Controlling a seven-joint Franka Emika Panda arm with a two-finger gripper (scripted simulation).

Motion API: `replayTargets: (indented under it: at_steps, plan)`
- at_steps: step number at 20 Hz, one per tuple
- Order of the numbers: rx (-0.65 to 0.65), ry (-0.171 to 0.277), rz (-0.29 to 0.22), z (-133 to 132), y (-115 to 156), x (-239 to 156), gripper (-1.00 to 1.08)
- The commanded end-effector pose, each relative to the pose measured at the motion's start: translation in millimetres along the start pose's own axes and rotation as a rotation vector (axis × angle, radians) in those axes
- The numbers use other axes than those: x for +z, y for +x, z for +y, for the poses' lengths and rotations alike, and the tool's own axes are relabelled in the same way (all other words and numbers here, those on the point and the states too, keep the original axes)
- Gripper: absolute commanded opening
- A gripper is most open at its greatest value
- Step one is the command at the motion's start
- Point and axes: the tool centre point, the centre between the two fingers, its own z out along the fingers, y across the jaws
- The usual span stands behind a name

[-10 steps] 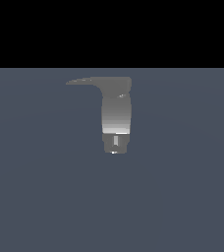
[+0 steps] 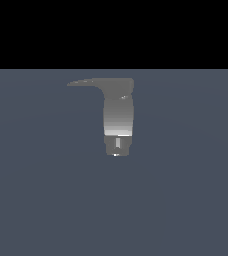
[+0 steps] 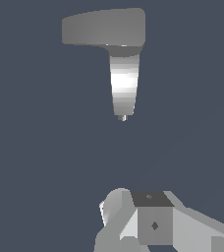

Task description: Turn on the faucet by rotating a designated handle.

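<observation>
The faucet point(image 2: 118, 120) is a grey metallic cylinder with a narrower stepped collar point(image 2: 117, 146) at its lower end in the exterior view. The handle point(image 2: 88, 82) is a thin flat lever that tapers to a point toward the exterior view's left from the faucet's cap. In the wrist view the faucet point(image 3: 124, 83) and its broad handle point(image 3: 101, 27) lie well ahead of my gripper point(image 3: 133, 194), which touches neither. The grey fingers point(image 3: 153, 221) sit close together with no gap showing and nothing between them. The arm is out of the exterior view.
A flat dark blue-grey floor point(image 2: 46, 200) surrounds the faucet. A black band point(image 2: 114, 30) fills the upper part of the exterior view.
</observation>
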Motion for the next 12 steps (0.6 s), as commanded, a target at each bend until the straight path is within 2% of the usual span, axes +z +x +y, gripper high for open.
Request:
replayTargets:
  at_steps: [1, 12]
  plan:
    - [0.021, 0.0, 0.0, -5, 2, 3, -1.0]
    - [0.201, 0.003, 0.0, -42, 22, 28, -1.0]
